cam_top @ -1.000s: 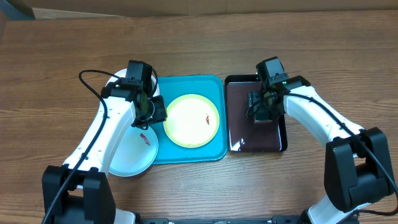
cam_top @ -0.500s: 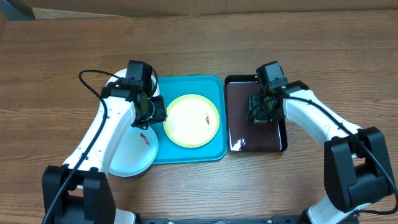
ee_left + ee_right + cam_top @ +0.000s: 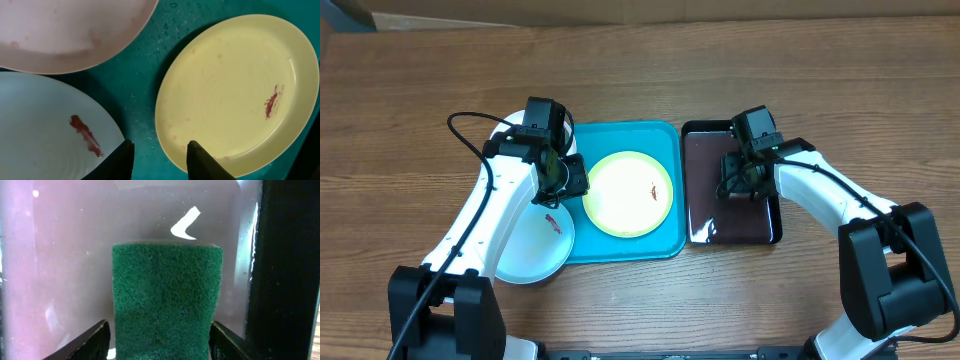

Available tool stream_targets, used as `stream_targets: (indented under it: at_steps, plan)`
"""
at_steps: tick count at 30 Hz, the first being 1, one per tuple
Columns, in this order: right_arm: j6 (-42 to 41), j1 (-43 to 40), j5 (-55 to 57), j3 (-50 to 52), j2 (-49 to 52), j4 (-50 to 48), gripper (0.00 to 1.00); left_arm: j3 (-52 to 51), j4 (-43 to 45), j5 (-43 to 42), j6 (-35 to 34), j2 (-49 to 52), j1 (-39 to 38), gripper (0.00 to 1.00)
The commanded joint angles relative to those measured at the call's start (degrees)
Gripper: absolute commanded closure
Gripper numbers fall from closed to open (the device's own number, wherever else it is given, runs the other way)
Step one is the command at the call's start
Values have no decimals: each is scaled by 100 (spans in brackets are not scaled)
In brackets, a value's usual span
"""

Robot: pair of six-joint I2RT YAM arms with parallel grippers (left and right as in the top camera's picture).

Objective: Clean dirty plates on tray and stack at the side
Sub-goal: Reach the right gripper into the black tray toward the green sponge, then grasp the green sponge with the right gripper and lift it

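The turquoise tray (image 3: pixel 665 140) holds a yellow-green plate (image 3: pixel 629 193) with a red smear. A light-blue plate (image 3: pixel 532 250) with a red smear overlaps the tray's left edge. A white plate (image 3: pixel 503 128) lies mostly hidden under my left arm. My left gripper (image 3: pixel 567 180) is open and empty, low over the tray between the plates. In the left wrist view it (image 3: pixel 160 161) straddles wet tray floor (image 3: pixel 145 75), with the yellow plate (image 3: pixel 235 85) right, the blue plate (image 3: pixel 35 125) left and the white plate (image 3: pixel 65 30) above. My right gripper (image 3: pixel 161 342) is open around a green sponge (image 3: pixel 167 295).
A glossy black tray (image 3: pixel 705 215) with a wet floor (image 3: pixel 50 255) stands right of the turquoise tray, and the sponge lies in it under my right gripper (image 3: pixel 740 180). Bare wooden table (image 3: pixel 410 90) surrounds both trays.
My right gripper has shifted slightly toward the front over the sponge in the black tray. The left arm and the plates have not moved.
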State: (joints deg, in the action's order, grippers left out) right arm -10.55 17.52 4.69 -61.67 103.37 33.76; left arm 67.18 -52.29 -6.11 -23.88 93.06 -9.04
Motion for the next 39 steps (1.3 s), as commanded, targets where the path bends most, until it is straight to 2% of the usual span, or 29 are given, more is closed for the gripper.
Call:
stream_targets:
  at_steps: [1, 4, 14, 18, 20, 22, 29, 39]
  plan:
    - [2, 0, -7, 59, -15, -114, 40, -50, 4, 74, -57, -42, -37, 63]
    - [0, 0, -7, 59, -15, -138, 43, -50, 4, 74, -57, -42, -37, 63]
    - [2, 0, -4, 107, -15, -125, 43, -50, 7, 74, -59, -42, -37, 63]
    - [0, 0, -11, 133, -15, -142, 65, -50, 7, 79, -55, -42, -37, 63]
    - [4, 0, -9, 105, -17, -133, 85, -50, 9, 81, -57, -42, -37, 63]
    - [4, 0, -9, -70, -66, 85, 96, -50, 7, 79, -57, -42, -37, 63]
    - [4, 15, -11, -715, -713, 754, 96, -50, 9, 79, -57, -42, -37, 61]
    - [2, 15, -251, -817, -2194, 1086, 96, -50, 9, 79, -57, -42, -37, 62]
